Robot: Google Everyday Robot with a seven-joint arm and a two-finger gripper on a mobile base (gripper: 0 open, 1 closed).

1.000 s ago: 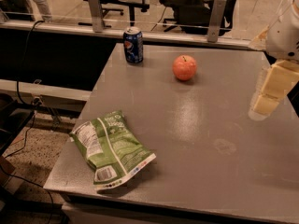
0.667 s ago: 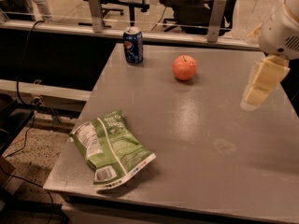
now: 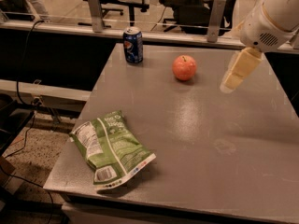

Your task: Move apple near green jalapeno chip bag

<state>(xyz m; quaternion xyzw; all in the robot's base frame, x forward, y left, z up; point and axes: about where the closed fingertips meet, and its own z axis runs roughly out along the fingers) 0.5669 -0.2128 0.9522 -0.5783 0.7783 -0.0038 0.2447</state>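
Observation:
The orange-red apple sits on the grey table toward the back, right of centre. The green jalapeno chip bag lies crumpled at the table's front left corner, label side up. My gripper hangs above the table to the right of the apple, apart from it, with its pale fingers pointing down and to the left. It holds nothing.
A blue soda can stands at the table's back left, left of the apple. A railing and office chairs are behind the table. The floor drops away at the left edge, with cables there.
The gripper has moved left and toward the back, closer to the apple. The apple, chip bag and can have not moved.

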